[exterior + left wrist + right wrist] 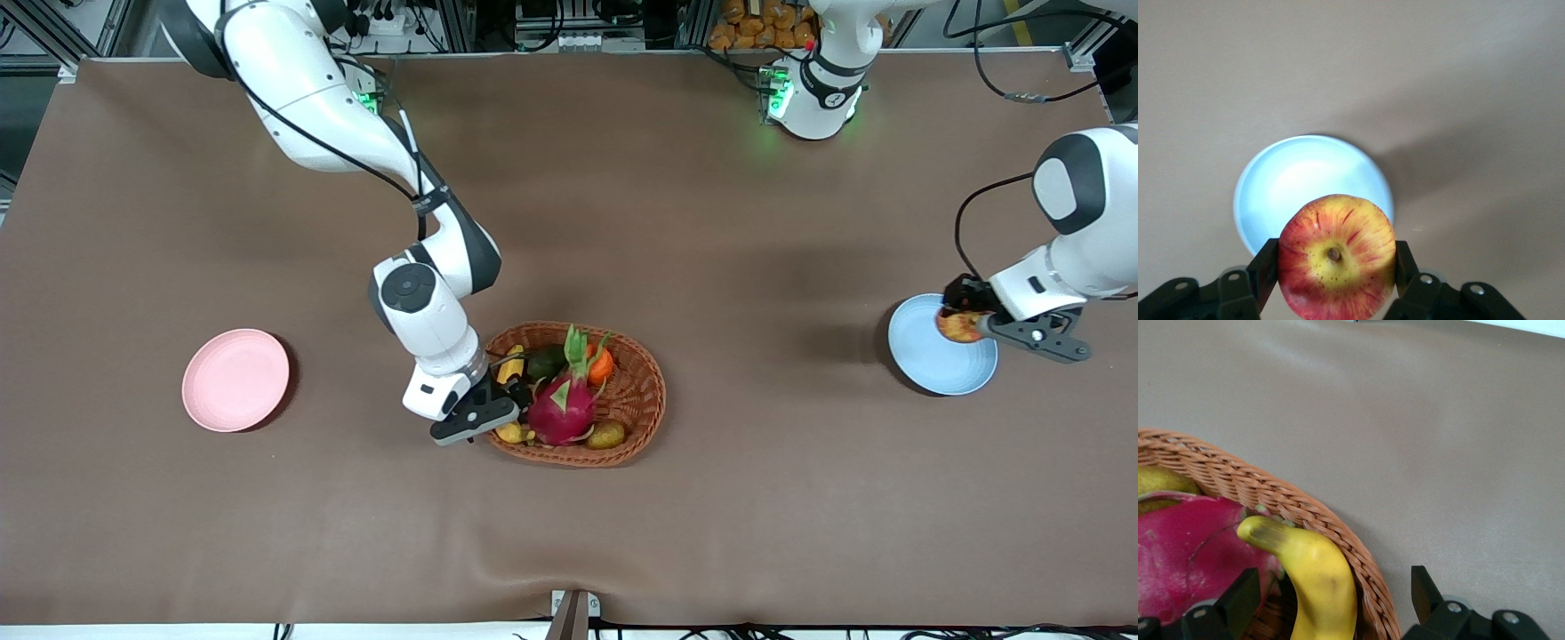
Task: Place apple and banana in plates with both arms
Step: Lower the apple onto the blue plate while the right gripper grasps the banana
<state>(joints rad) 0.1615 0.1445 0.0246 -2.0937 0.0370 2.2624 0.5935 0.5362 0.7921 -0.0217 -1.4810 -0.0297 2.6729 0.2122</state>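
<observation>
My left gripper [958, 322] is shut on the red and yellow apple [957, 327] and holds it well above the light blue plate [933, 366]. In the left wrist view both fingers press the sides of the apple [1336, 257], with the blue plate [1298, 180] under it. My right gripper [508, 398] is open, low at the basket's edge. It straddles the yellow banana [1315, 580], one finger [1238, 600] inside the basket and the other outside the rim. The pink plate [236, 380] lies bare toward the right arm's end.
The oval woven basket [642, 391] sits mid-table. It holds a magenta dragon fruit [562, 407], a tangerine [603, 363], a dark green fruit [544, 363] and a brownish fruit [606, 435]. The dragon fruit [1185, 553] lies against the banana.
</observation>
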